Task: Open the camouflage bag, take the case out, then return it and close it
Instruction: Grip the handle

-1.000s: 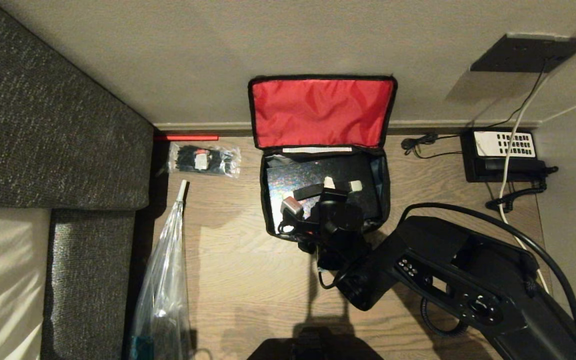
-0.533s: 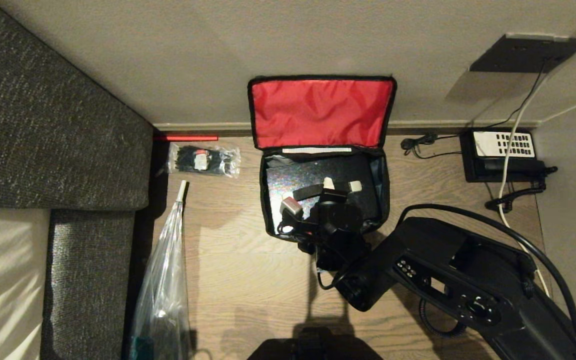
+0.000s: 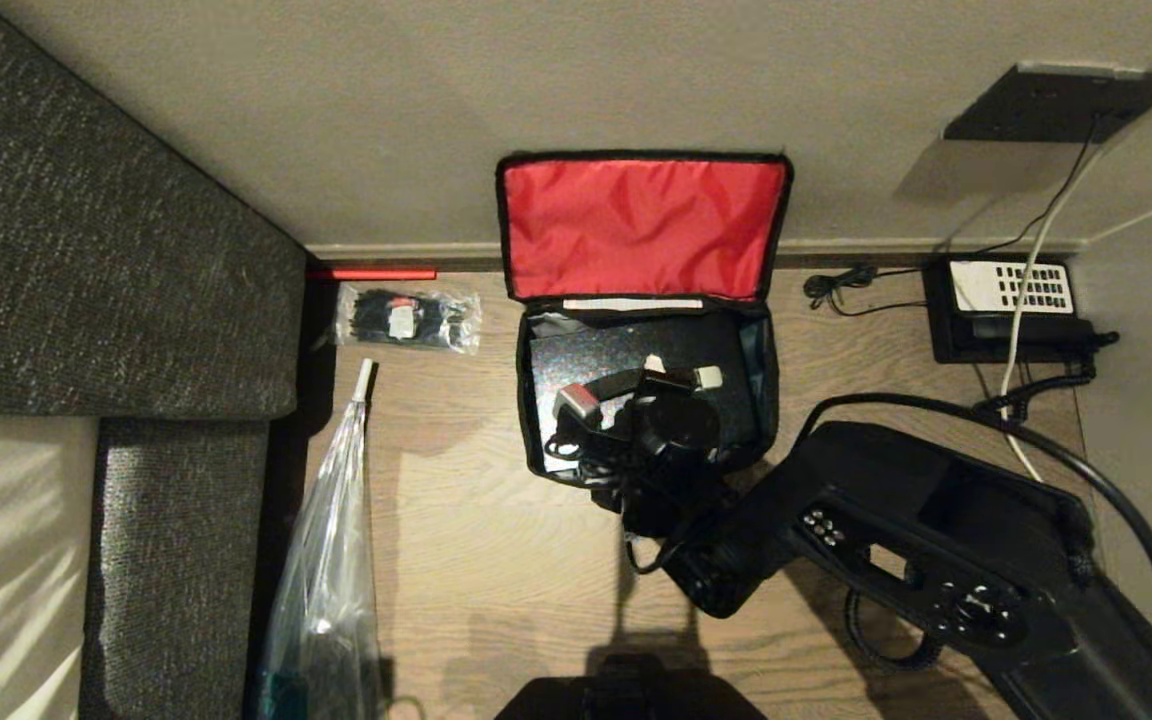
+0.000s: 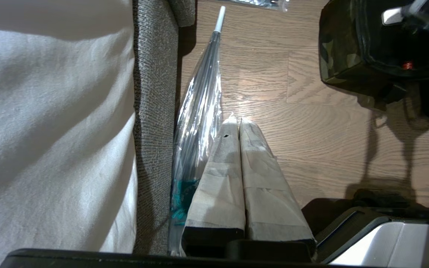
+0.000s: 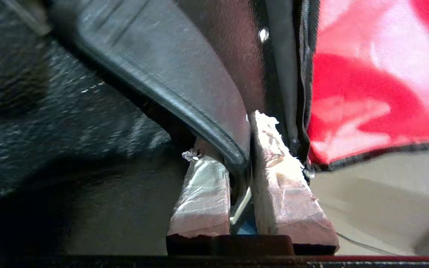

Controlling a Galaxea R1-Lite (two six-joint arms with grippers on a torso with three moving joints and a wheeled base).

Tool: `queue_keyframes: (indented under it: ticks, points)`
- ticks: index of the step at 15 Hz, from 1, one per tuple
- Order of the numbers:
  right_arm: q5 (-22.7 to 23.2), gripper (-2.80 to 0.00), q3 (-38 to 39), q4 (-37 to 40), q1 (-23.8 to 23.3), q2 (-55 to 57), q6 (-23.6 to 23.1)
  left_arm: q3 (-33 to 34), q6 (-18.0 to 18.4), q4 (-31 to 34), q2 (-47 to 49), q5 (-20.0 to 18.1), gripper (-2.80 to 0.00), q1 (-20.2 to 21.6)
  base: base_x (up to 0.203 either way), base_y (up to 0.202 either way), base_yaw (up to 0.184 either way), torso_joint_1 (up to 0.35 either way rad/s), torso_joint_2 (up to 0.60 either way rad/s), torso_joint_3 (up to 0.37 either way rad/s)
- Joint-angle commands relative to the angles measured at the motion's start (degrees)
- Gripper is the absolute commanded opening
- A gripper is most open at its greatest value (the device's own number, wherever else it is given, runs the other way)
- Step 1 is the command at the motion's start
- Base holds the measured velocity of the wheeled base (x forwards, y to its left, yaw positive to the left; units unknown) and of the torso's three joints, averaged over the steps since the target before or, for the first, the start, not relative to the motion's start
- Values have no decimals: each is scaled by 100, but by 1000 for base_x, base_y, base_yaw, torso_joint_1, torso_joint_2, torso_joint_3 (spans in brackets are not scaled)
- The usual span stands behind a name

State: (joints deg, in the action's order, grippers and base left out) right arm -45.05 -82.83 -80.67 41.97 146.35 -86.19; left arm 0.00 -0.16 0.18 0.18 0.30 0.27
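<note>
The camouflage bag stands open on the wooden floor, its red-lined lid leaning back against the wall. Inside lies the black case. My right gripper reaches into the bag from the right. In the right wrist view this gripper is shut on the case's black handle, next to the bag's black rim and red lining. My left gripper is parked high at the left, shut and empty, with the bag's camouflage side far from it.
A grey sofa fills the left side. A clear-sleeved umbrella lies beside it. A plastic packet of black parts sits left of the bag. A black desk telephone with cables stands at the right, by the wall.
My right gripper has shifted slightly left and toward the wall with the handle in it. The case's shiny top now looks darker. The left arm has not moved.
</note>
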Motion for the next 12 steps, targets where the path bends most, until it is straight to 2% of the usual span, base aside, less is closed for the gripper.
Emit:
queue_keyframes:
  ticks: [1,6,8,12]
  points:
    - [-166,-280,31,-45,308,-976,-158,18,-2,-1,-27,5,-280,0,0,0,0,0,0,0]
    - [-888,-280,633,781,1304,-2483,-221,18,-2,-1,-27,5,-280,3,0,0,0,0,0,0]
    - [-965,-280,1103,704,1457,-2758,-225,17,-2,-1,-27,5,-280,0,0,0,0,0,0,0]
    - [-978,-280,2303,46,1482,-2879,-253,18,-3,-1,-27,5,-280,1,0,0,0,0,0,0]
